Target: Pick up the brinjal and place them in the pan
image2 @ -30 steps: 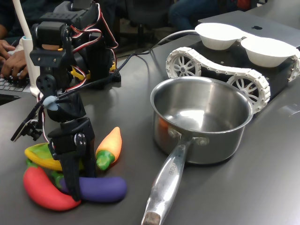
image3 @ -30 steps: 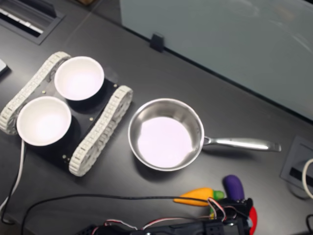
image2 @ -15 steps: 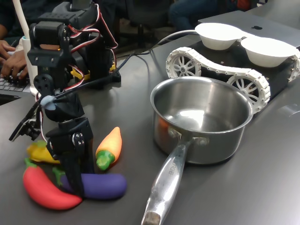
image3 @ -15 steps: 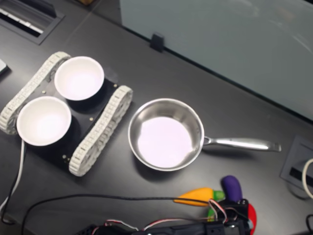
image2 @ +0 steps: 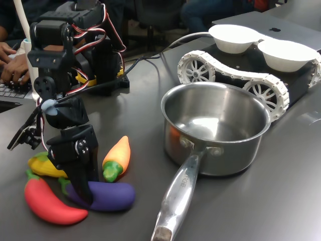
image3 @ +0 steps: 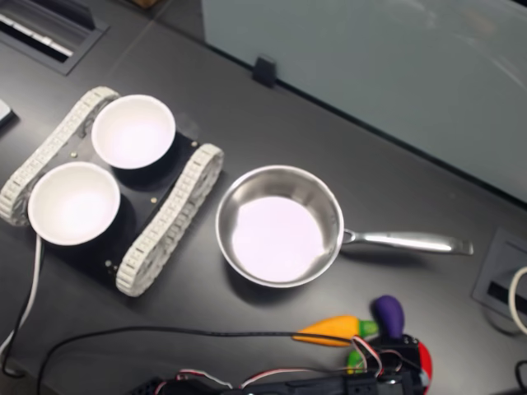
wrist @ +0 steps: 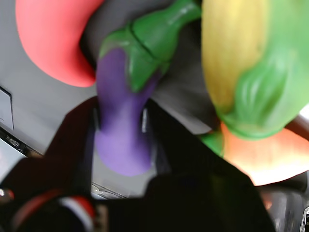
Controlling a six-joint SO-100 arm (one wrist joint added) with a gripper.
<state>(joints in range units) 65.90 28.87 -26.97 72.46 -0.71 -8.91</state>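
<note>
jaws: apparently clamped around brinjal (wrist: pixel 123 121) | brinjal: on table (image2: pixel 281 201) | pan (image2: pixel 215 125): empty

Black arm (image2: pixel 65 90) folded, wrist pointing straight down, fingers (wrist: pixel 77 145) closed either side of the brinjal (wrist: pixel 120 121)

In the first exterior view the hand (image2: pixel 83 188) hides part of the brinjal's (image2: pixel 108 196) body.

one brinjal (image2: pixel 108 196), one pan (image2: pixel 216 131), two white bowls (image2: pixel 234 38), three other toy vegetables (image2: pixel 118 158)
</note>
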